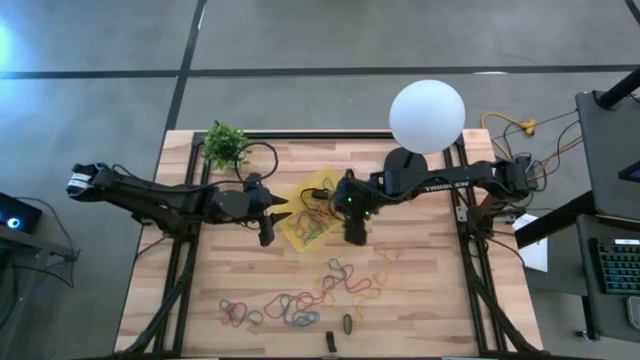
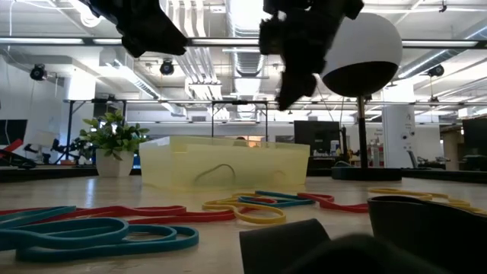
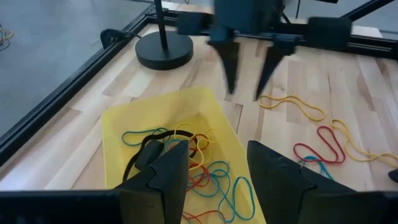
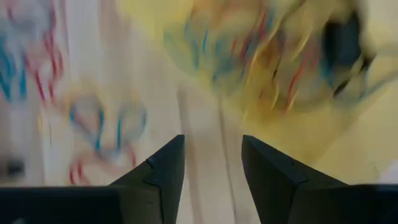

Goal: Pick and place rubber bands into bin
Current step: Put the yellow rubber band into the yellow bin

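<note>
The yellow bin sits mid-table and holds several coloured rubber bands plus a black one. More rubber bands lie loose on the wood toward the near edge. My left gripper hangs open over the bin's left side and holds nothing. My right gripper stands open just right of the bin, above the table, also holding nothing. It shows across the bin in the left wrist view. The right wrist view is smeared, with bin and bands beneath it.
A lamp with a white globe and black round base stands behind the bin on the right. A small potted plant is at the far left. Two small dark oblong pieces lie near the front edge. Black frame rails border the table.
</note>
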